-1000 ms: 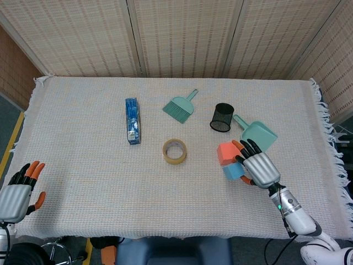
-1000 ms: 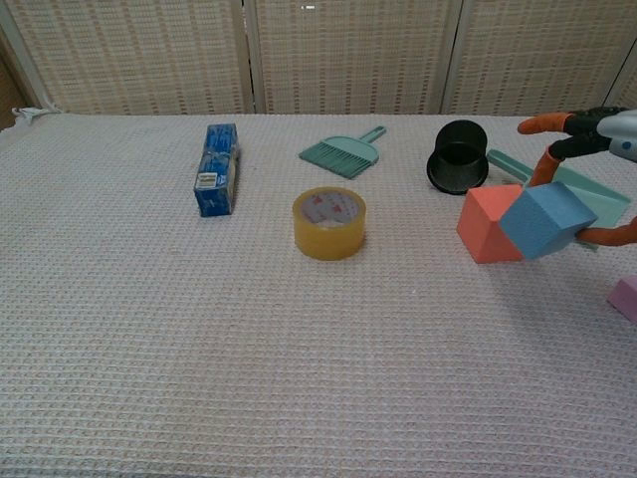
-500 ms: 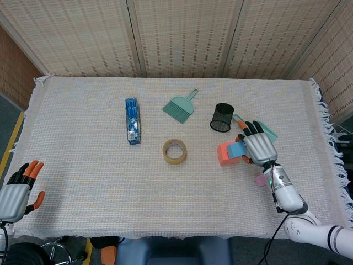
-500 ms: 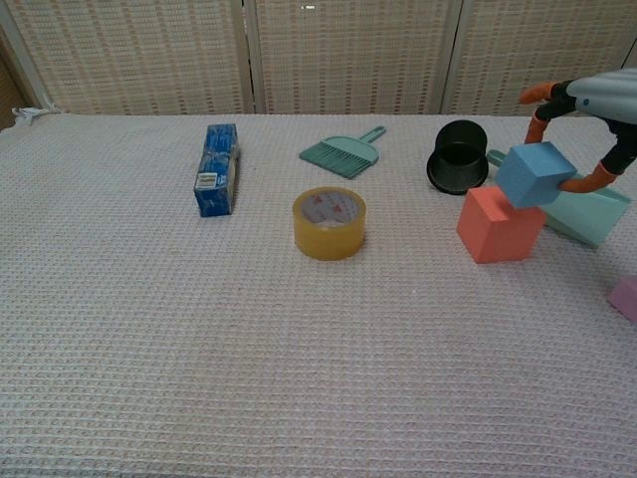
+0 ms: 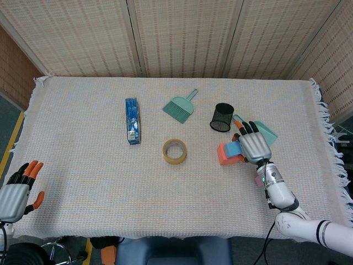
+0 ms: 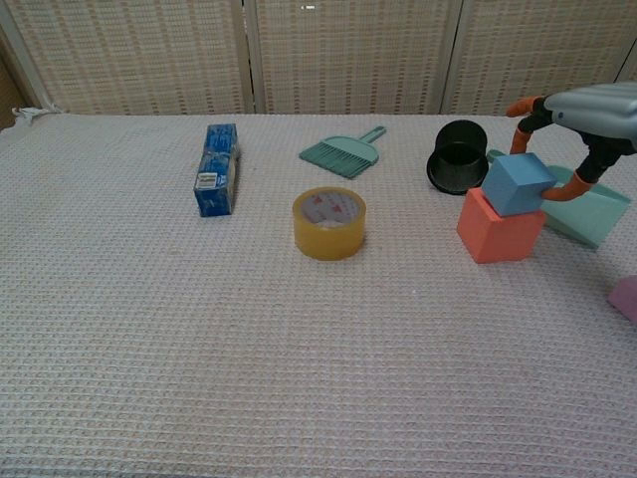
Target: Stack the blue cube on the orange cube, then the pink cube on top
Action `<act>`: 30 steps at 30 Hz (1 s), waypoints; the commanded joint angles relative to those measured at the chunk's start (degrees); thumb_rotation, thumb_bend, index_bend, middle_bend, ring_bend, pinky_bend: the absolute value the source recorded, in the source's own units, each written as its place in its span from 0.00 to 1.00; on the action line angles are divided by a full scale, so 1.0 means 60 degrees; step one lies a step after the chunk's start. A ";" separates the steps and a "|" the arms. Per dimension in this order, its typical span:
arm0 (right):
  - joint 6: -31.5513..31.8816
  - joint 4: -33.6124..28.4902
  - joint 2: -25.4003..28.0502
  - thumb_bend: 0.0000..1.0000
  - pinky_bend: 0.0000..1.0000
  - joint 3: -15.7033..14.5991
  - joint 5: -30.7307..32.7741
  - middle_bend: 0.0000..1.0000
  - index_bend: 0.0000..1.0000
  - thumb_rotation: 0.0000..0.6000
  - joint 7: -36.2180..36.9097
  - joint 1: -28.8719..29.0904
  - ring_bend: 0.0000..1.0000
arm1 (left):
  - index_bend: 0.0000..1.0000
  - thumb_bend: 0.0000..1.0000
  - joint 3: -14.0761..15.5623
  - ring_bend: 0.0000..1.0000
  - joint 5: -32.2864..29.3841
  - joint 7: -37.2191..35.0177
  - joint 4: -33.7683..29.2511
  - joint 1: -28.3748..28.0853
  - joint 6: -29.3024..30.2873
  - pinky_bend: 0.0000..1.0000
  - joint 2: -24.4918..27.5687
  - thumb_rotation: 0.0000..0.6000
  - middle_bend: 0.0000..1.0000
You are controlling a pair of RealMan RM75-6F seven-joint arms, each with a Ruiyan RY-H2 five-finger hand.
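My right hand (image 6: 582,115) (image 5: 252,145) grips the blue cube (image 6: 517,184) (image 5: 234,148) from the right, thumb and fingers on opposite sides. The blue cube sits tilted over the top of the orange cube (image 6: 495,230) (image 5: 225,156); whether its weight rests there I cannot tell. The pink cube (image 6: 626,298) (image 5: 258,180) lies on the cloth at the right, partly cut off by the chest view's edge and mostly hidden under my right forearm in the head view. My left hand (image 5: 17,190) hangs open at the table's near left edge.
A black mesh cup (image 6: 458,156) and a teal dustpan (image 6: 587,211) stand just behind the orange cube. A tape roll (image 6: 329,222), a teal brush (image 6: 343,151) and a blue box (image 6: 216,168) lie further left on the woven cloth (image 6: 199,349).
My right hand has carried the blue cube from the near side of the orange cube and forward, over its top. The left hand has stayed put.
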 commanded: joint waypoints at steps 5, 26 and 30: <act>0.0194 -0.0116 0.0012 0.18 0.00 -0.0130 0.0180 0.00 0.40 1.00 -0.0239 0.0063 0.00 | 0.00 0.44 0.0005 0.00 -0.0023 0.0004 -0.0020 -0.0016 -0.0052 0.18 0.0010 1.00 0.00; 0.0409 -0.0018 -0.0053 0.18 0.00 -0.0416 0.0284 0.00 0.10 1.00 -0.0276 0.0163 0.00 | 0.00 0.44 -0.0003 0.00 -0.0068 0.0004 -0.0026 -0.0028 -0.0090 0.18 0.0007 1.00 0.00; 0.0530 -0.0136 0.0131 0.18 0.00 -0.0520 0.0092 0.00 0.03 1.00 -0.0247 0.0087 0.00 | 0.00 0.44 0.0000 0.00 -0.0078 0.0057 -0.0030 -0.0037 -0.0113 0.18 -0.0008 1.00 0.00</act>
